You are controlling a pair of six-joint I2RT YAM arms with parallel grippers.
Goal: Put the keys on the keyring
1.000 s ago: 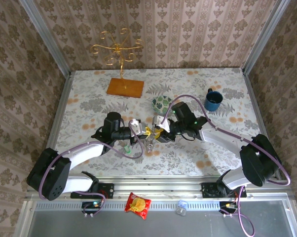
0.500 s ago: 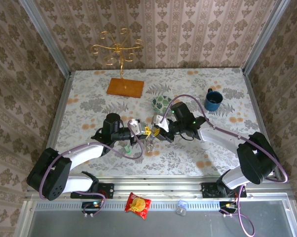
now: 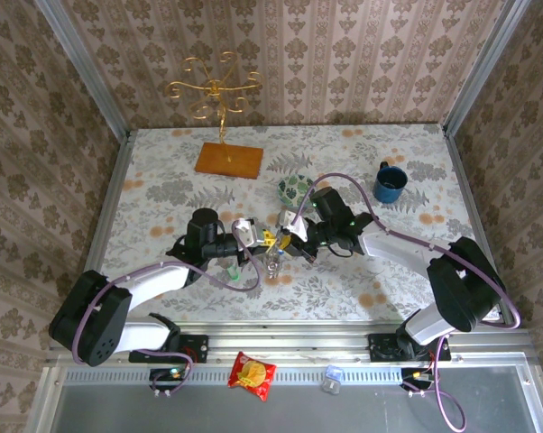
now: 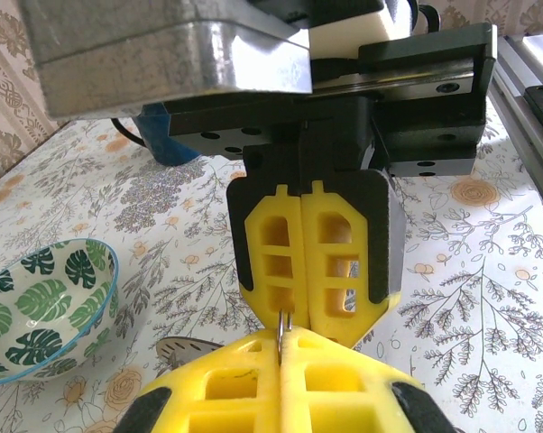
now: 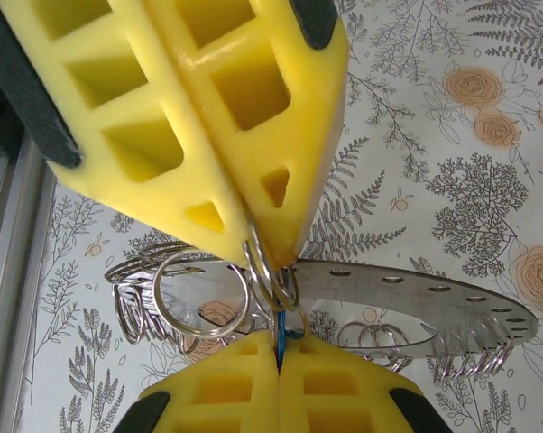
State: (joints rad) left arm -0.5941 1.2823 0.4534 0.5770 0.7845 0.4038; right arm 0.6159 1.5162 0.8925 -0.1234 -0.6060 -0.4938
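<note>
The flowered table [image 3: 163,194] is carrying everything, and the two arms are reaching in from its near edge and meeting nose to nose around its middle. A gold wire stand [image 3: 216,90] on a wooden base [image 3: 228,160] is standing toward the far left corner. A leaf-patterned bowl [image 3: 294,188] is sitting just beyond the meeting claws, and a blue mug [image 3: 389,183] is resting toward the far right edge, well apart from them. A red-and-yellow snack packet [image 3: 252,374] is lying on the metal rail in front of the near edge. The keyring [image 5: 416,289], a thin flat grey ring with small holes along its rim, is lying low over the table just beside the claws, with a cluster of small wire loops [image 5: 190,302] hanging from it. The left claw [image 4: 283,352] is clenching tight on one of those loops, its yellow fingers pressing together. The right claw [image 5: 278,365] is facing it, tips almost touching, and is gripping the blue key [image 5: 279,338], which is showing as a thin blue sliver between its closed fingers, right at the loops.
</note>
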